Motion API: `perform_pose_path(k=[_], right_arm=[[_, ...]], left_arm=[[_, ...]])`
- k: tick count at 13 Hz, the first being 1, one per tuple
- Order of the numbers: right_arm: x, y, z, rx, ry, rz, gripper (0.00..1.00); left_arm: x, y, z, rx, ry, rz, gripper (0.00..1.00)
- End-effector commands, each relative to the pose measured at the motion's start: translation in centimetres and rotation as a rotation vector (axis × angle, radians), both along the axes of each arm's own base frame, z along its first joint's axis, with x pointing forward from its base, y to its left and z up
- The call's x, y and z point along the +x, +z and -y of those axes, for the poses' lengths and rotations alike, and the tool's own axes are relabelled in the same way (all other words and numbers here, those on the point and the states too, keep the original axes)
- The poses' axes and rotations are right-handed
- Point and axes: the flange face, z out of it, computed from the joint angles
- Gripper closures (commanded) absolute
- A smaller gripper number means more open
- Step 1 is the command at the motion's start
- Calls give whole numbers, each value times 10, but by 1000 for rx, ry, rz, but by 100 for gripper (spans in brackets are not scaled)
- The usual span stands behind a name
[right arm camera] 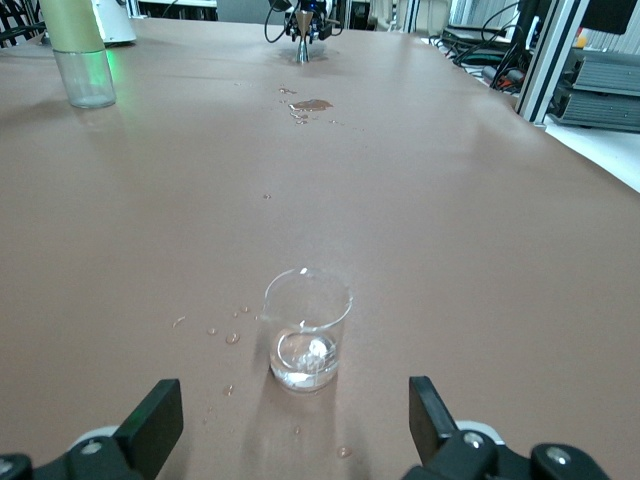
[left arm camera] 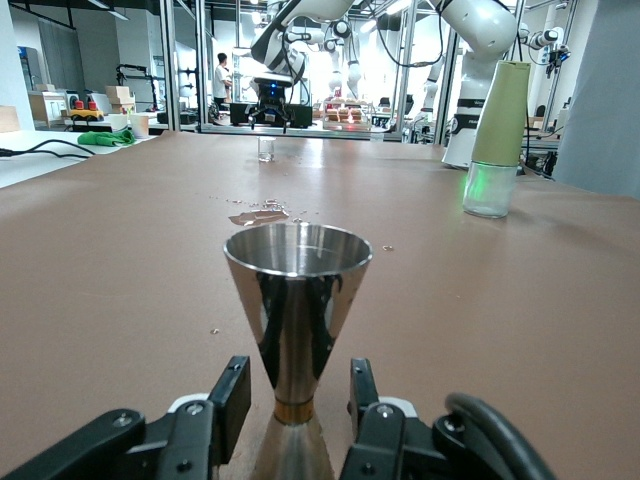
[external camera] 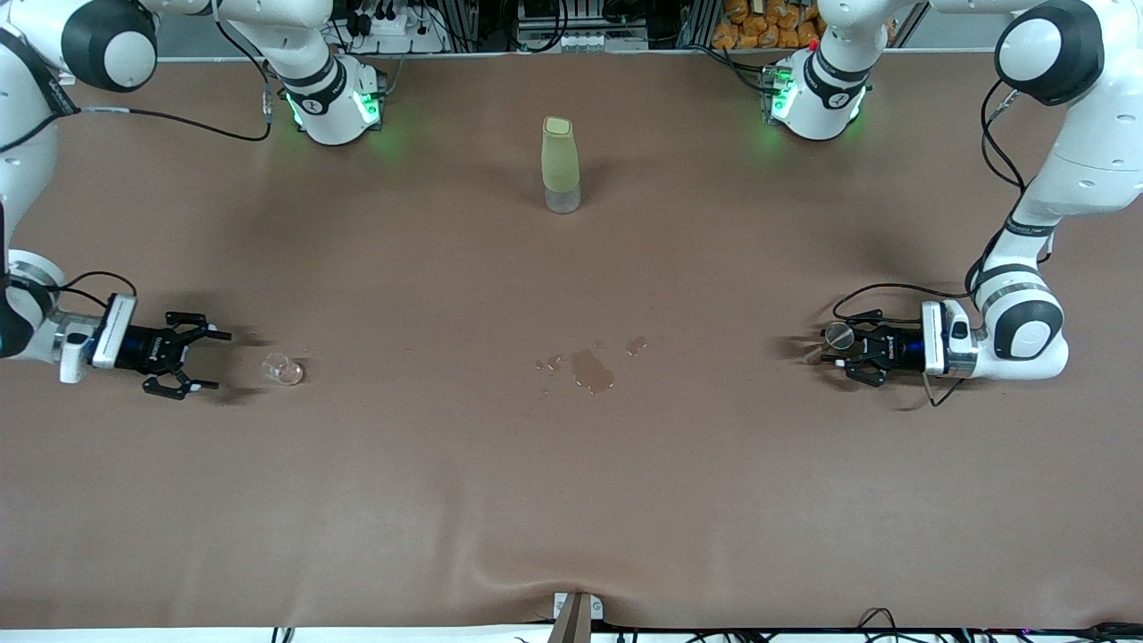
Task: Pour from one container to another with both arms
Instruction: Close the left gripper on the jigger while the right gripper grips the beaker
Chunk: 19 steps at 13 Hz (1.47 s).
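Observation:
A steel hourglass-shaped jigger (external camera: 838, 336) (left arm camera: 298, 300) stands upright on the brown table toward the left arm's end. My left gripper (external camera: 832, 348) (left arm camera: 298, 374) is low over the table with its jaws on either side of the jigger's narrow waist; a small gap shows on each side, so it is open. A small clear glass (external camera: 283, 368) (right arm camera: 307, 330) with a little liquid stands toward the right arm's end. My right gripper (external camera: 217, 361) (right arm camera: 292, 394) is wide open, tilted downward above the table, and the glass sits a short way ahead of its fingertips, untouched.
A tall bottle (external camera: 561, 165) (left arm camera: 495, 130) (right arm camera: 80, 50) with a pale green top and clear base stands mid-table near the robots' bases. A wet spill (external camera: 591, 368) marks the table's middle, and droplets lie around the glass. A clamp (external camera: 576, 616) sits at the near edge.

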Motion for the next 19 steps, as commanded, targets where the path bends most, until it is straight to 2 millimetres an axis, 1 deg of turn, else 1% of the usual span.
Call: perform_pose_path(k=[1, 2, 4, 5, 7, 9, 11, 13, 14, 15, 16, 18, 19], right_arm=[[-6, -24, -2, 82, -27, 66, 0], [-10, -32, -4, 110, -22, 61, 0], [-14, -44, -7, 134, -33, 49, 0], [-16, -53, -12, 162, -40, 41, 0], [-20, -68, -15, 186, -51, 23, 0], [-21, -76, -20, 214, -59, 48, 0], [-23, -83, -26, 249, -68, 65, 0], [-22, -84, -26, 255, -76, 82, 0], [-20, -85, -26, 261, -86, 117, 0], [-20, -86, -26, 263, -89, 121, 0], [-21, -89, -28, 268, -93, 119, 0], [-19, -92, -30, 286, -131, 131, 0], [-19, -93, -34, 287, -133, 127, 0]], left_arm=[[2, -9, 2, -18, 14, 24, 54], [3, -9, 2, -18, 14, 27, 54], [3, -9, 2, -18, 14, 34, 58], [2, -14, 2, -21, 15, 27, 59], [1, -15, 2, -20, 18, 24, 70], [3, -15, 3, -17, 16, 27, 76], [4, -14, 3, -16, 17, 27, 81], [5, -13, 3, -14, 19, 22, 81], [9, -10, 2, -19, 28, 29, 84], [12, -8, 1, -19, 35, 42, 96], [13, -8, 3, -20, 33, 43, 100], [13, -8, 3, -20, 38, 33, 100], [13, -8, 4, -20, 33, 31, 100]])
